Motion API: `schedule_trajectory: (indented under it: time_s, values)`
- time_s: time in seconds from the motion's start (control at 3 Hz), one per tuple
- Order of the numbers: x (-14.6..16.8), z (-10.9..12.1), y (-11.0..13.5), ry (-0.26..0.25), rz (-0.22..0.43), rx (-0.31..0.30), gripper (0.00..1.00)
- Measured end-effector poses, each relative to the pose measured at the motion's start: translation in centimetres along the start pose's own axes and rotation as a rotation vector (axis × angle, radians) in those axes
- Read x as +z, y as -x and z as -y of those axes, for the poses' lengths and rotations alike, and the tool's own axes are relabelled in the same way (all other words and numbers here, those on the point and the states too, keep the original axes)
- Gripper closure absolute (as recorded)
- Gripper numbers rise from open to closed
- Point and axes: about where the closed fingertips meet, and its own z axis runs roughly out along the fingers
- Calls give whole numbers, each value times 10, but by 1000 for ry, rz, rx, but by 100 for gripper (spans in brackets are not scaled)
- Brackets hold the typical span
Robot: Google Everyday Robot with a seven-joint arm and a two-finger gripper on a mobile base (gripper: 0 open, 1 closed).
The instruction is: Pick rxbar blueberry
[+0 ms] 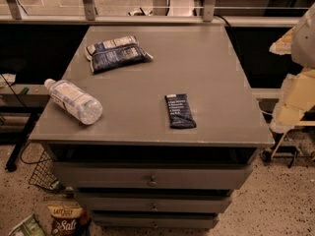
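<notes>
The rxbar blueberry (pixel 179 110) is a small flat dark navy wrapper with lines of white text. It lies flat on the grey cabinet top (pixel 197 63), right of centre and near the front edge. My gripper (pixel 291 104) shows as pale cream parts at the right edge of the camera view. It is off the cabinet's right side, well apart from the bar, and nothing shows in it.
A clear water bottle (pixel 74 101) lies on its side at the front left. A blue-and-white packet (pixel 116 53) lies at the back left. The cabinet has drawers (pixel 151 177) below. A chip bag (pixel 65 220) and a wire basket (pixel 43 175) are on the floor at left.
</notes>
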Motion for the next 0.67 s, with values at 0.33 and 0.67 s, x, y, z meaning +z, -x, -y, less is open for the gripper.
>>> schedule_trajectory:
  time_s: [0.33,0.67]
  values:
    - [0,0,0,-2,1,0,0]
    - [9,1,26,-9,5,-135,0]
